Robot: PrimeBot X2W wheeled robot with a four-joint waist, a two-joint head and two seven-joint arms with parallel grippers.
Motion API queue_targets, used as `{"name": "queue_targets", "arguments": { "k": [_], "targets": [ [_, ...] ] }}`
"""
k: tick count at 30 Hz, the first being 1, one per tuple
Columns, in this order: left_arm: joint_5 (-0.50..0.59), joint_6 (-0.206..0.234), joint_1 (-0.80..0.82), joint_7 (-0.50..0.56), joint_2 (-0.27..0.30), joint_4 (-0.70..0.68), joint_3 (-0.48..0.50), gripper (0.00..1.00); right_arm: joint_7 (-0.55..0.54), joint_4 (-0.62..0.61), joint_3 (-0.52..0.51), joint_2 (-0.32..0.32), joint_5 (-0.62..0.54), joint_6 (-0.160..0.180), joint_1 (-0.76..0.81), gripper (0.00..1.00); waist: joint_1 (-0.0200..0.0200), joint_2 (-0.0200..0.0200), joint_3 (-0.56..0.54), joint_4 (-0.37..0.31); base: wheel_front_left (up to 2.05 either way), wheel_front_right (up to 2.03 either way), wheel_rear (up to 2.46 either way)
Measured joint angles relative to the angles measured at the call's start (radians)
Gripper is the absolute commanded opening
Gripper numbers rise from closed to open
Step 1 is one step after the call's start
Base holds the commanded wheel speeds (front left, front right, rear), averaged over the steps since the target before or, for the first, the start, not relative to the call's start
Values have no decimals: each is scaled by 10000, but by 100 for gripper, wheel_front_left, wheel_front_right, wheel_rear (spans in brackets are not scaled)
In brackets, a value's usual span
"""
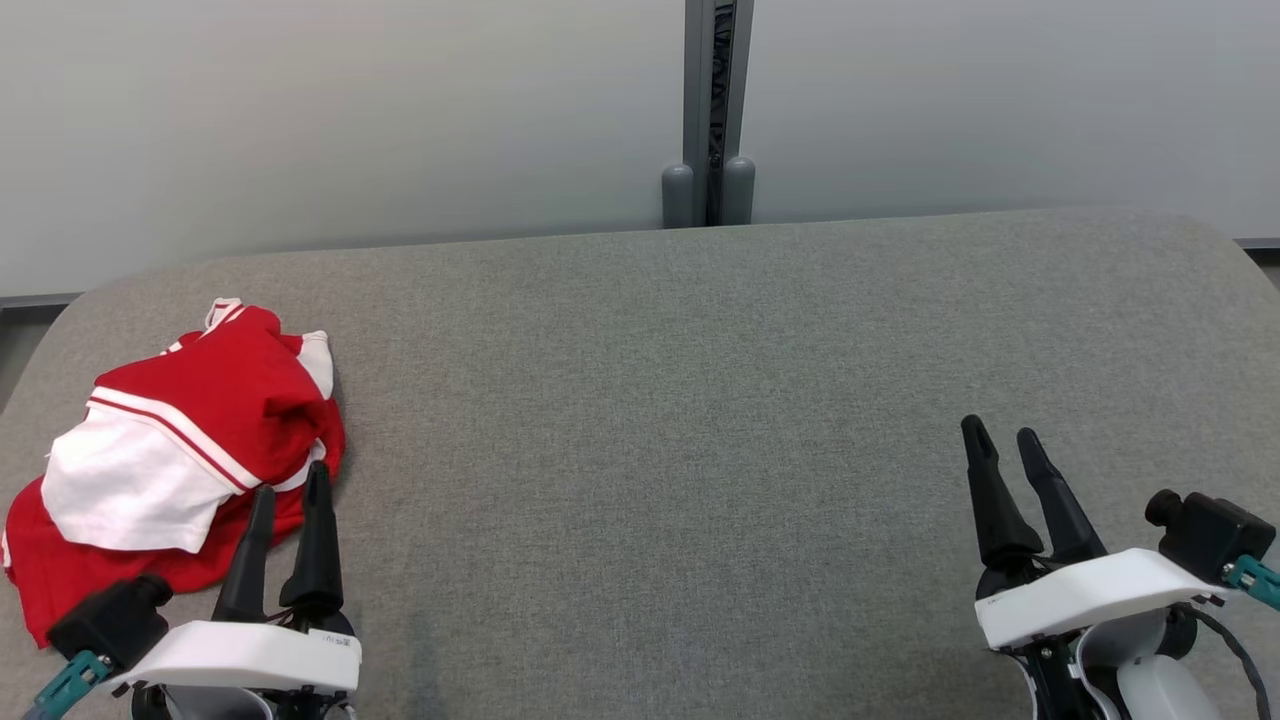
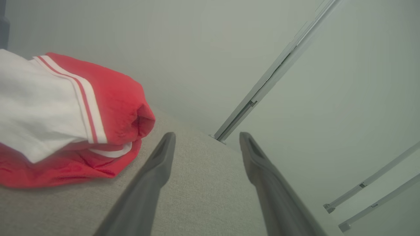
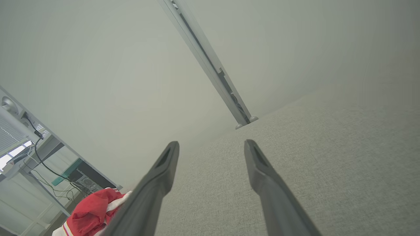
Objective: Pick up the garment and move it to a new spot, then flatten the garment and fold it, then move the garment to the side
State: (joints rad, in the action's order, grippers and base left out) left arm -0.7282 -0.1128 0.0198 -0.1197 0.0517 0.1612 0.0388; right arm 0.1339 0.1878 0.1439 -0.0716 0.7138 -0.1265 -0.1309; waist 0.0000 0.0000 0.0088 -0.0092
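Note:
A crumpled red and white garment [image 1: 180, 450] lies bunched at the left side of the grey table [image 1: 700, 420]. My left gripper [image 1: 291, 483] stands open at the garment's near right edge, its fingers empty. In the left wrist view the garment [image 2: 65, 121] sits just left of the open fingers [image 2: 154, 173], apart from them. My right gripper [image 1: 1002, 438] is open and empty over bare table at the lower right. The right wrist view catches the garment [image 3: 92, 211] far off at its lower left.
A pale partition wall [image 1: 350, 120] with a grey vertical post [image 1: 710, 110] runs along the table's far edge. The table's rounded corners [image 1: 1230, 250] fall away at left and right. A desk with cables [image 3: 29, 147] stands beyond the left end.

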Motion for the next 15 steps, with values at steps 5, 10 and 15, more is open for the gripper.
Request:
{"name": "queue_targets", "arguments": {
  "k": [5, 10, 15],
  "targets": [
    [742, -2, 81, -165, -21, 21, -86, 100, 138, -75, 6, 50, -936, 0, 104, 100, 0, 0, 33, 13, 0, 0, 0],
    [1308, -17, 98, -291, -36, 23, -190, 100, 253, -132, -23, 56, -1538, -2, 150, 100, 0, 0, 72, 3, 0, 0, 0],
    [1829, -44, 134, -412, -46, 35, -259, 100, 355, -259, -29, 73, -2034, -2, 176, 100, 0, 0, 101, -19, 0, 0, 0]
  ]
}}
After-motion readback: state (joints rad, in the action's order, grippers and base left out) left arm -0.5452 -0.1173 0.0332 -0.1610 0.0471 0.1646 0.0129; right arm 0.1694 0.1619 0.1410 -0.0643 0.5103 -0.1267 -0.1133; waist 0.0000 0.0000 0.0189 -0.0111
